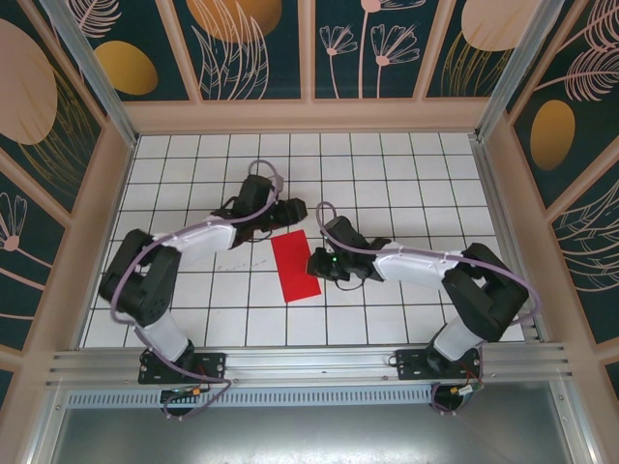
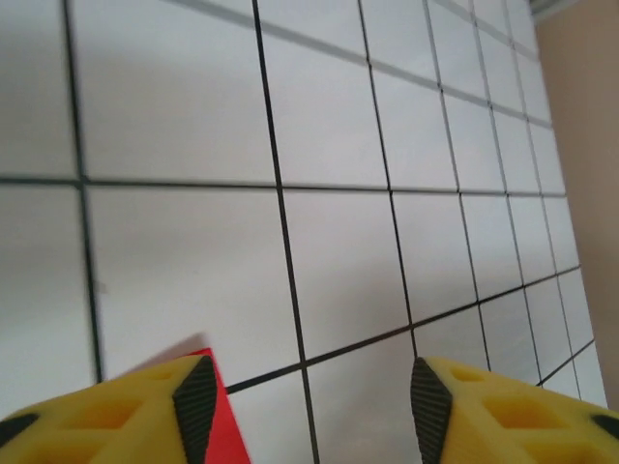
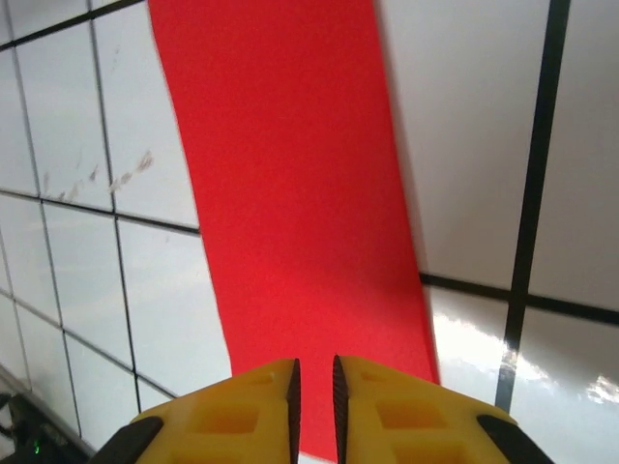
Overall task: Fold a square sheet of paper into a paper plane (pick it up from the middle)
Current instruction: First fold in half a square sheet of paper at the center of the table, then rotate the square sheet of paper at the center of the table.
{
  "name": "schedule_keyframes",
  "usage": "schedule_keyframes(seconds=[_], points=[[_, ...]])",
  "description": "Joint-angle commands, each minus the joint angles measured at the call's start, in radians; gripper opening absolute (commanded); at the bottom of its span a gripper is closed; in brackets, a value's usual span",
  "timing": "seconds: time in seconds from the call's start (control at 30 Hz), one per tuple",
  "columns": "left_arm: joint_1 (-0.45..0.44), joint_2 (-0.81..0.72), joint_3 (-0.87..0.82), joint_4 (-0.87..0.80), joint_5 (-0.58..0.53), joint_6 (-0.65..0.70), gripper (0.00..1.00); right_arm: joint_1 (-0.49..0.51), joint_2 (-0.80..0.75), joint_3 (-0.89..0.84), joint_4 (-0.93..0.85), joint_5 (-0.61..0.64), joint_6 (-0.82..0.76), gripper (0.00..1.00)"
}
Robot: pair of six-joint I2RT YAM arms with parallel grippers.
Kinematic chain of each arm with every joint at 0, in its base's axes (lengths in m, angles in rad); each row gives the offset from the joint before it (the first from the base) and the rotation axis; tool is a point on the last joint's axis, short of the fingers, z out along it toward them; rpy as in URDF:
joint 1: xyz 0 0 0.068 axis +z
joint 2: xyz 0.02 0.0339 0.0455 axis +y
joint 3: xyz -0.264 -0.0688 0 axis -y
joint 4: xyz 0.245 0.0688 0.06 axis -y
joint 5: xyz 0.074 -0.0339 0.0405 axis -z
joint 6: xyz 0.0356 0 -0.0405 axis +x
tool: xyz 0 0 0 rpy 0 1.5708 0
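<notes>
**Top external.** A flat table (image 1: 387, 174) of glossy white tiles ruled by dark grid lines, walled by beige-framed panels (image 1: 251, 48) painted with leaves and discs. The sheet of paper (image 1: 295, 266), thin, bright red and unmarked, lies near the table's centre as a slightly tilted rectangle, longer than it is wide. The left arm (image 1: 184, 246) sweeps from its base up and inward, and the left gripper (image 1: 274, 218) sits just beyond the sheet's far left corner. The right arm (image 1: 435, 263) bends back toward the centre, and the right gripper (image 1: 317, 263) meets the sheet's right edge. Both sets of fingers are dark and too small to read here.

**Left wrist.** The left gripper (image 2: 305, 401) has yellow, honeycombed fingers (image 2: 145, 416) with black pads (image 2: 196, 406), spread well apart with nothing between them. A red corner of the sheet of paper (image 2: 224, 425) peeks out beside the left-hand finger, cut off by the picture's edge. Whether they touch cannot be told.

**Right wrist.** The right gripper (image 3: 314, 396) has its yellow fingers nearly pressed together, leaving a narrow slit through which red shows. The sheet of paper (image 3: 290, 193) runs as a smooth matte band from the fingers to the top of the picture. Its near edge is hidden under the fingers, so a pinch cannot be confirmed. Faint scuffs (image 3: 116, 174) mark a tile to the left.
</notes>
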Motion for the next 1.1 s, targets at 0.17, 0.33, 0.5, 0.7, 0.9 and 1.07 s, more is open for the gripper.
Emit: schedule_keyframes(seconds=[0.17,0.33,0.5,0.7,0.9,1.07], points=[[0.045,-0.194,-0.212,-0.070,-0.093,-0.087,0.79,0.034,0.064,-0.021,-0.038,0.052,0.099,0.22],[0.045,-0.258,-0.319,-0.033,-0.031,-0.095,0.83,0.079,0.081,-0.054,-0.034,0.043,0.214,0.20],[0.045,-0.326,-0.406,-0.036,-0.032,-0.121,0.88,0.109,0.074,-0.100,0.140,-0.005,0.309,0.19],[0.044,-0.407,-0.494,-0.061,-0.012,-0.160,0.89,0.094,0.004,-0.011,0.085,0.103,0.213,0.21],[0.026,-0.459,-0.559,-0.061,0.028,-0.224,0.89,-0.003,0.095,0.138,0.023,0.083,0.067,0.23],[-0.012,-0.488,-0.574,-0.087,0.029,-0.286,0.87,-0.055,0.239,0.269,0.007,0.023,-0.004,0.23]])
